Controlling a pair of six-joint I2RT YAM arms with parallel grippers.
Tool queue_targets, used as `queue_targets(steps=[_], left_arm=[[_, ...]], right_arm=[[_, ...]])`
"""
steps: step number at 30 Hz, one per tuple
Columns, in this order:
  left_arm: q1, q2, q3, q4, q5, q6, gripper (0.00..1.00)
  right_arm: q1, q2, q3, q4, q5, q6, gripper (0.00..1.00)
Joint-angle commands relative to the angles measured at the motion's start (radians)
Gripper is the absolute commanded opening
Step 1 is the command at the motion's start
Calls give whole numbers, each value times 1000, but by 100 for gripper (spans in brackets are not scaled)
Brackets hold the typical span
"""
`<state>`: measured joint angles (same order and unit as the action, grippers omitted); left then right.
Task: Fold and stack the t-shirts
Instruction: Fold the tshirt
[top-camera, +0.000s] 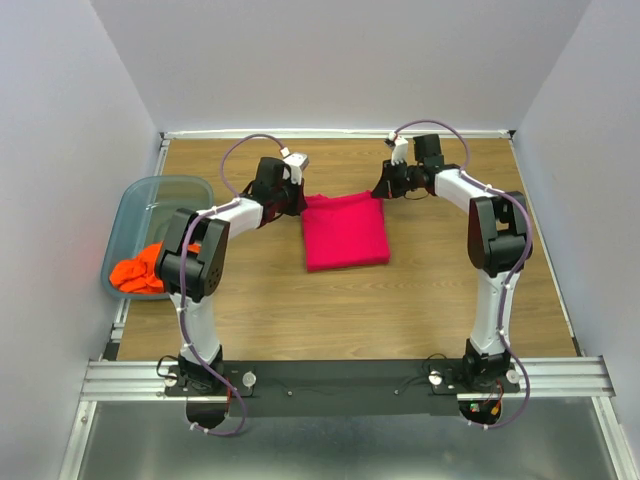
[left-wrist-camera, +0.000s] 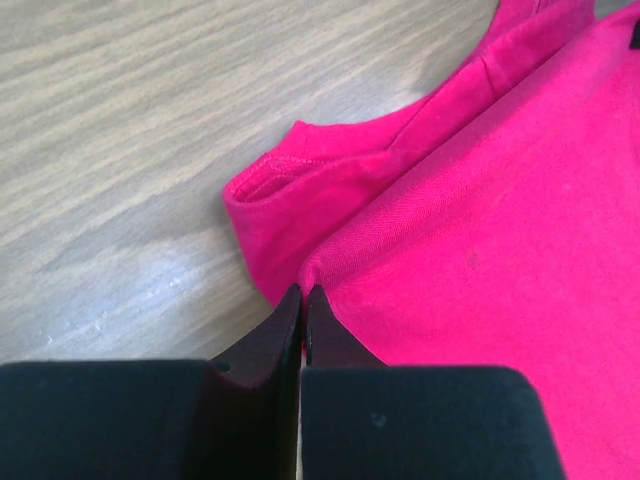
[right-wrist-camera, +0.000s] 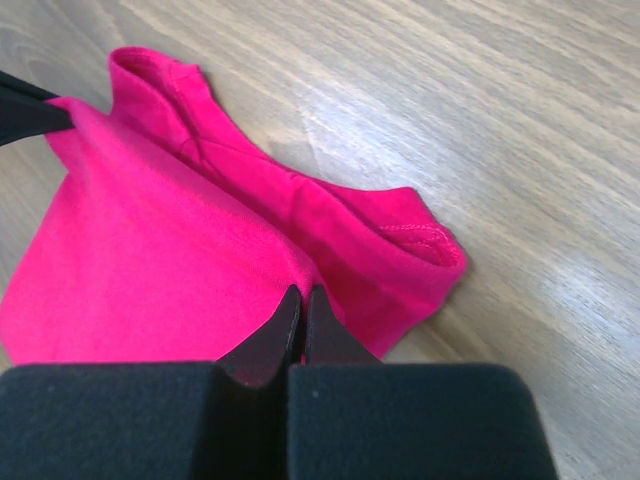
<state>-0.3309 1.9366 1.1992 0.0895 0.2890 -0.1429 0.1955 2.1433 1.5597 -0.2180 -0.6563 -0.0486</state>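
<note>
Bin (top-camera: 160, 205), orange shirt (top-camera: 138, 272), overhead view only

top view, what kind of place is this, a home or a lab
Probably a robot lab test cell, not a home: a wooden table boxed in by plain white walls, a left arm and right arm bolted to a metal rail, a pink shirt between them.

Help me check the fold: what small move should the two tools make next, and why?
Probably open both tools and let go. The pink t-shirt already lies folded in a rectangle on the table, with the left tool and right tool shut on its far corners. The orange t-shirt sits in the bin, not yet folded.
</note>
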Motion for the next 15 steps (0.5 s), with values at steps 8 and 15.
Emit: queue_targets(steps=[8,15], left_arm=[[-3,50,46,12,-48,-26,51],[-5,-157,19,-16,-149,-119,65]], right_arm=[[-11,41,-35,55,168,88,21],[-11,-118,-76,65,253,194,65]])
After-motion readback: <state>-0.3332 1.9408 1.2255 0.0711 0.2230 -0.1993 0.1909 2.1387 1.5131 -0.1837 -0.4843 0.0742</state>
